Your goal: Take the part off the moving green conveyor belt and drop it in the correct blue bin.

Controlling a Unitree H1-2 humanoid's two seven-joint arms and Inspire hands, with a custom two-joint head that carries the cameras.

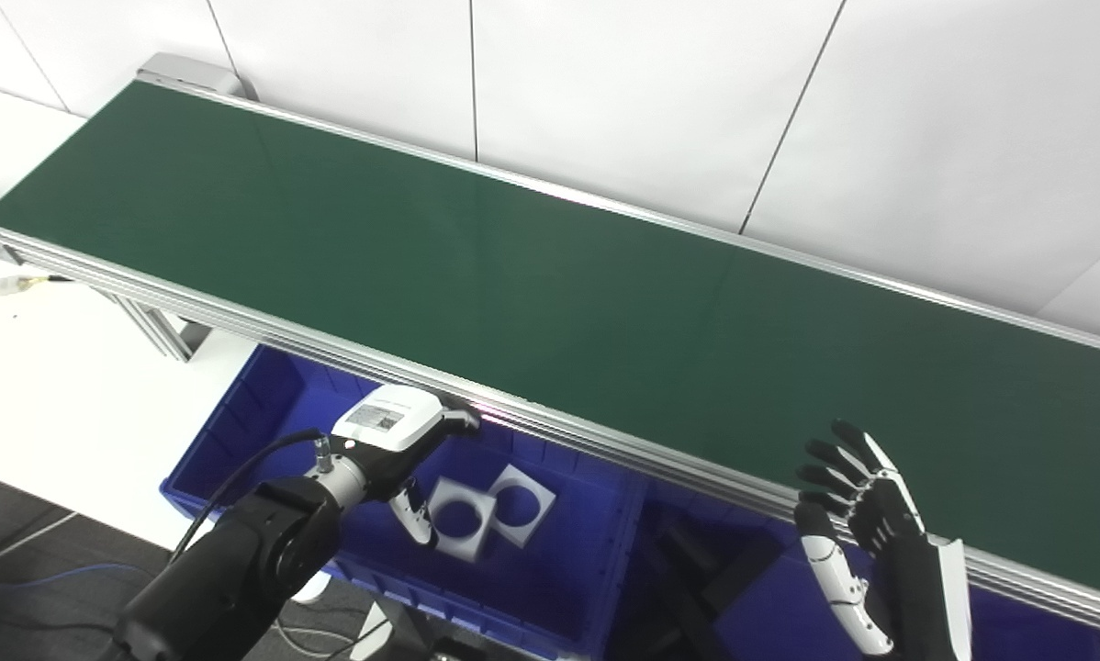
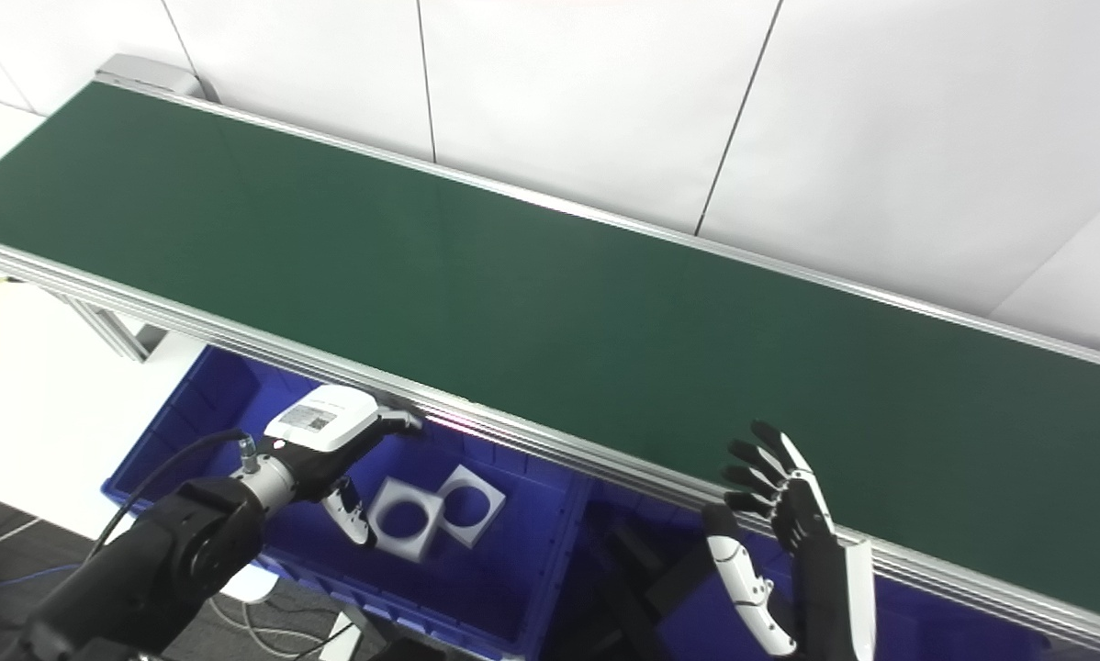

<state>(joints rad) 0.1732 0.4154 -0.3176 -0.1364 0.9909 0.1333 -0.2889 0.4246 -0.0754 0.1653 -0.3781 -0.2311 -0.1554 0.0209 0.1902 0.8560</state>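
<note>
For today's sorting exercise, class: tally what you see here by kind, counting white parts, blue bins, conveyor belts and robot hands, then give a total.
White square parts with round holes: 2
Blue bins: 2
Green conveyor belt: 1
Robot hands: 2, left robot hand, right robot hand
Total: 7

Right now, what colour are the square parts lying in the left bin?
White, each with a round hole; the two square parts show best in the left eye view.
</note>
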